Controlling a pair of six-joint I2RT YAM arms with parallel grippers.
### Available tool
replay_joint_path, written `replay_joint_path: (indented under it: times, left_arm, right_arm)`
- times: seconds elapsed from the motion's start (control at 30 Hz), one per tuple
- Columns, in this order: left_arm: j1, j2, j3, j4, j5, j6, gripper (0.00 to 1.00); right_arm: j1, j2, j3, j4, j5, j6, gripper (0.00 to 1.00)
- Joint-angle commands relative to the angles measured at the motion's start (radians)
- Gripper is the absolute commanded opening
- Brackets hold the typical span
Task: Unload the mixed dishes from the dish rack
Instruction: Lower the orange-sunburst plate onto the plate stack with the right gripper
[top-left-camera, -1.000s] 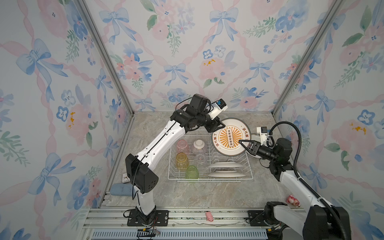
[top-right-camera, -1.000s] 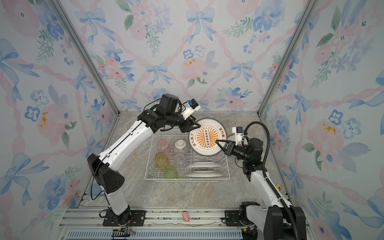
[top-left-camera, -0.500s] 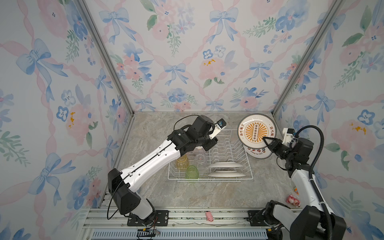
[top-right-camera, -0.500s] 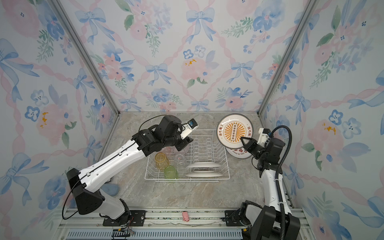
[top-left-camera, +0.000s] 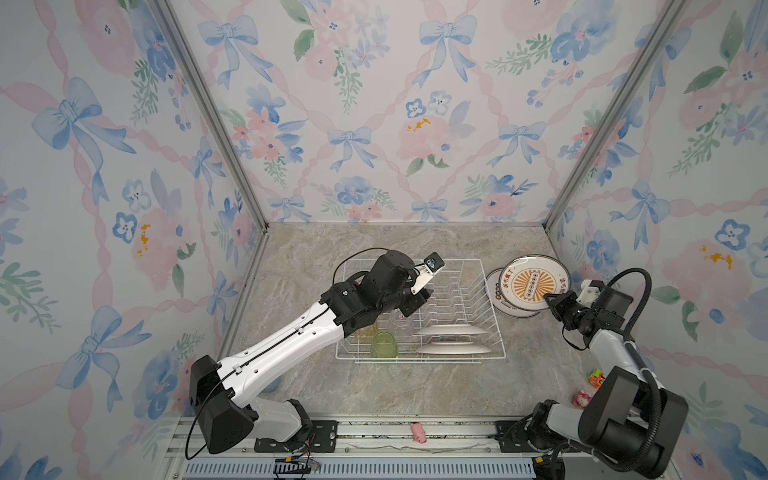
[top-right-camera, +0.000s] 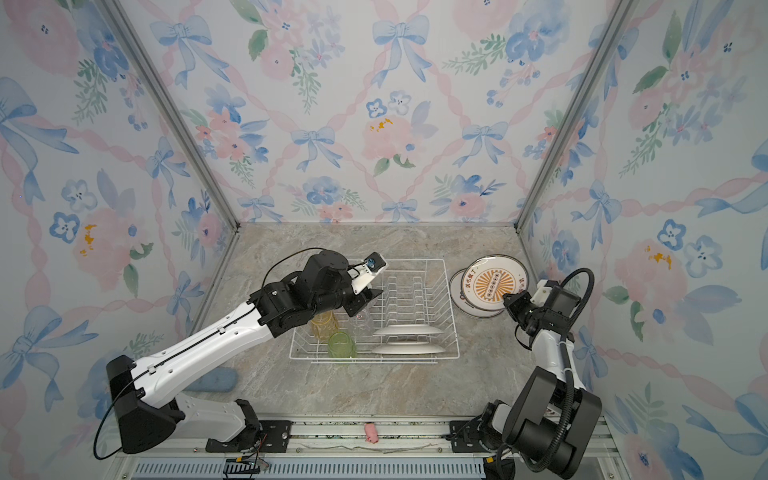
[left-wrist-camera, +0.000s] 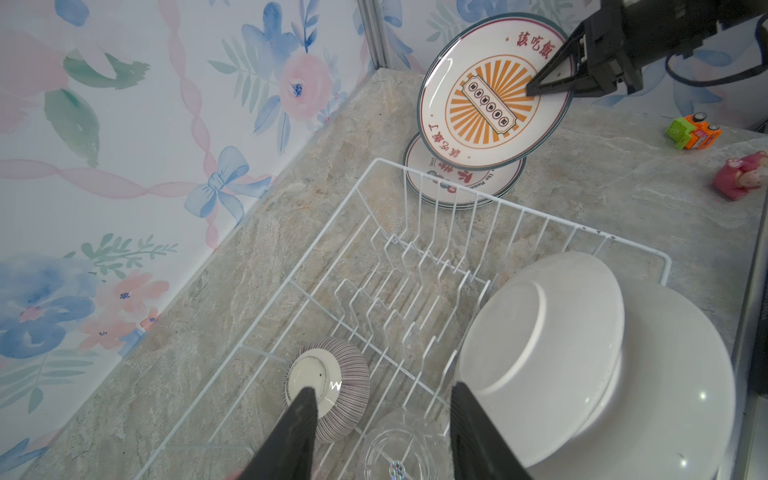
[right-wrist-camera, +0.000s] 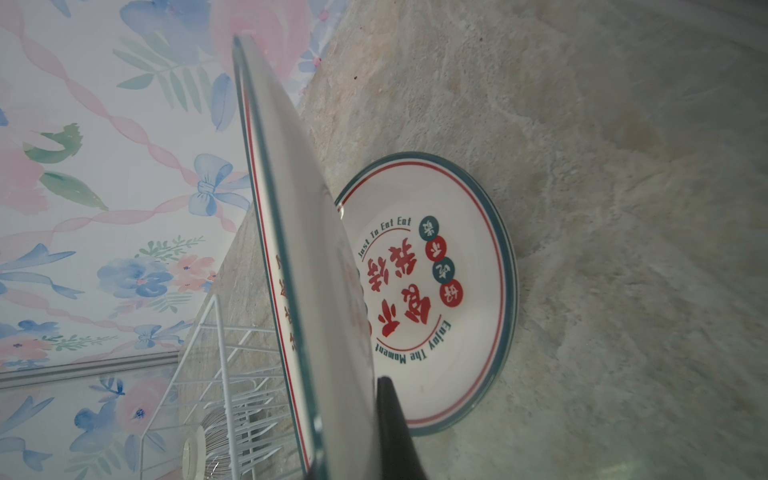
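Note:
The white wire dish rack (top-left-camera: 495, 316) stands mid-table. It holds two white plates (top-left-camera: 451, 330) on edge, a green tumbler (top-left-camera: 384, 344), a yellow tumbler (top-right-camera: 324, 324), a clear tumbler (left-wrist-camera: 399, 444) and the striped bowl (left-wrist-camera: 332, 386), upside down. My left gripper (left-wrist-camera: 382, 395) hangs part open high over the rack, one finger over the bowl and the clear tumbler below the gap. My right gripper (top-left-camera: 548, 297) is shut on the rim of an orange-sunburst plate (top-left-camera: 534, 282). That plate is tilted above a stack of plates (right-wrist-camera: 436, 291) lying on the table right of the rack.
A toy car (top-left-camera: 597, 377) and a pink figure (top-left-camera: 582, 398) lie at the right near the right arm's base. Another small pink toy (top-left-camera: 419, 432) sits on the front rail. A blue cloth (top-right-camera: 212, 380) lies under the left arm. Walls close three sides.
My right gripper carried the sunburst plate from over the rack rightward to above the stacked plates. My left arm swung back and slightly down over the rack's middle.

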Motion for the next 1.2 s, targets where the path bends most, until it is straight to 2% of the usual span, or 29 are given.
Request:
replay_joint_path:
  times: [0.0, 0.17, 0.53, 0.9, 1.07, 1.17]
  left_arm:
    - [-0.007, 0.025, -0.006, 0.022, 0.005, 0.02, 0.49]
    - [-0.007, 0.044, 0.001, 0.022, 0.009, 0.026, 0.49]
    - [-0.009, 0.074, 0.02, 0.022, 0.032, 0.034, 0.5]
    - [-0.008, 0.067, 0.013, 0.02, 0.043, 0.036, 0.5]
    - [-0.009, 0.064, 0.012, 0.02, 0.046, 0.038, 0.5]
    - [-0.009, 0.057, 0.006, 0.02, 0.04, 0.041, 0.5]
  right_arm:
    - [-0.007, 0.054, -0.011, 0.112, -0.015, 0.031, 0.0]
    - [-0.004, 0.131, -0.015, 0.177, -0.061, 0.076, 0.0]
    - [0.014, 0.234, 0.006, 0.175, -0.106, 0.07, 0.02]
    - [0.016, 0.271, 0.013, 0.172, -0.112, 0.062, 0.04]
    - [0.017, 0.283, 0.024, 0.148, -0.112, 0.052, 0.1]
    - [0.017, 0.28, 0.035, 0.112, -0.105, 0.024, 0.16]
